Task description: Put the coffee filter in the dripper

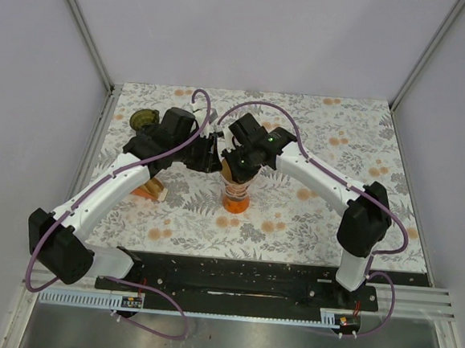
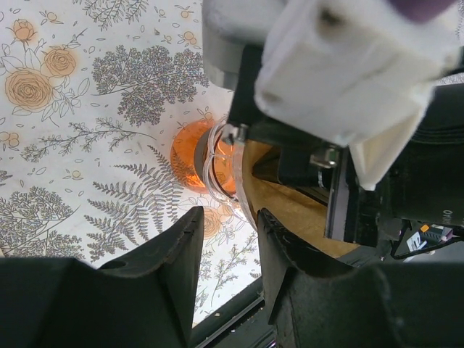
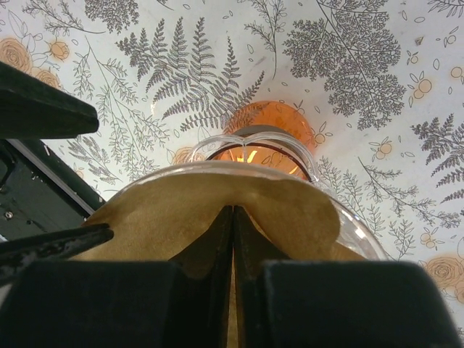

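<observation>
Right wrist: coffee filter (image 3: 181, 210) pinched by right gripper (image 3: 233, 243), sat in dripper (image 3: 361, 230) | left gripper (image 2: 230, 219) fingers seen spread, close by

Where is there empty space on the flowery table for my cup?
The far right corner of the table, behind the right arm, is bare. So is the near strip between the dripper and the black base rail. The middle is crowded: the left arm meets it over the dripper.

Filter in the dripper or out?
In, at least partly: the right wrist view shows the brown coffee filter inside the glass dripper rim, with the right gripper shut on its edge. Fully seated: cannot tell.
</observation>
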Robot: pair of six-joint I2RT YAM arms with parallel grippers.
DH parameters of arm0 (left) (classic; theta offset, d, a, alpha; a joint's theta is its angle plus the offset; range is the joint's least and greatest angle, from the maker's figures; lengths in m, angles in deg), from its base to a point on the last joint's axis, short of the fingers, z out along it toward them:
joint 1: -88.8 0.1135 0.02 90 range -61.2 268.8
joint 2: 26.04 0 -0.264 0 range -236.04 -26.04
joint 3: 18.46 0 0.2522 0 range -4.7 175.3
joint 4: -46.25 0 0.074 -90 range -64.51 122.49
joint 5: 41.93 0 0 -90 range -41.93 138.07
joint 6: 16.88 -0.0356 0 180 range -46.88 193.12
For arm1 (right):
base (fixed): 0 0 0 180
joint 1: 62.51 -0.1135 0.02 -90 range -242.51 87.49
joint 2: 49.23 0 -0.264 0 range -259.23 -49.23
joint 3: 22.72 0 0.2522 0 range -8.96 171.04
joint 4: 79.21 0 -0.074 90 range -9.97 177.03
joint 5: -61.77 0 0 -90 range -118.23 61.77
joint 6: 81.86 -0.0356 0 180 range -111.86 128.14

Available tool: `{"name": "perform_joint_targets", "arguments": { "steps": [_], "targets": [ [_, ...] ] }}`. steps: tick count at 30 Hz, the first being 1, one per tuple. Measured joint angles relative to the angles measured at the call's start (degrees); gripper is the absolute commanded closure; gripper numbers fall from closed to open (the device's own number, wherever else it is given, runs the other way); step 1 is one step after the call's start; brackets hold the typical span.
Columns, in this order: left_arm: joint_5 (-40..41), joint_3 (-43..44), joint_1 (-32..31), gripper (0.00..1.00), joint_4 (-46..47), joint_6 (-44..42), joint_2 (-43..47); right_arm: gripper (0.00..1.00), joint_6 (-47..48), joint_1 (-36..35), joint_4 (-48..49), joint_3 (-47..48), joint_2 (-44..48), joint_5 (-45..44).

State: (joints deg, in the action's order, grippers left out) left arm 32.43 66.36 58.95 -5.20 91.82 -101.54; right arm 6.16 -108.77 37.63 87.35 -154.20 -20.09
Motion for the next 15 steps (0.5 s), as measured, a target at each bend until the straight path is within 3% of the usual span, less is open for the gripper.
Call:
{"name": "perform_joint_targets", "arguments": {
  "steps": [15],
  "targets": [
    [0.28, -0.09, -0.26, 0.61, 0.17, -0.22, 0.02, 0.81, 0.28, 0.00, -0.37, 1.31, 3.74, -0.57]
  ]
}}
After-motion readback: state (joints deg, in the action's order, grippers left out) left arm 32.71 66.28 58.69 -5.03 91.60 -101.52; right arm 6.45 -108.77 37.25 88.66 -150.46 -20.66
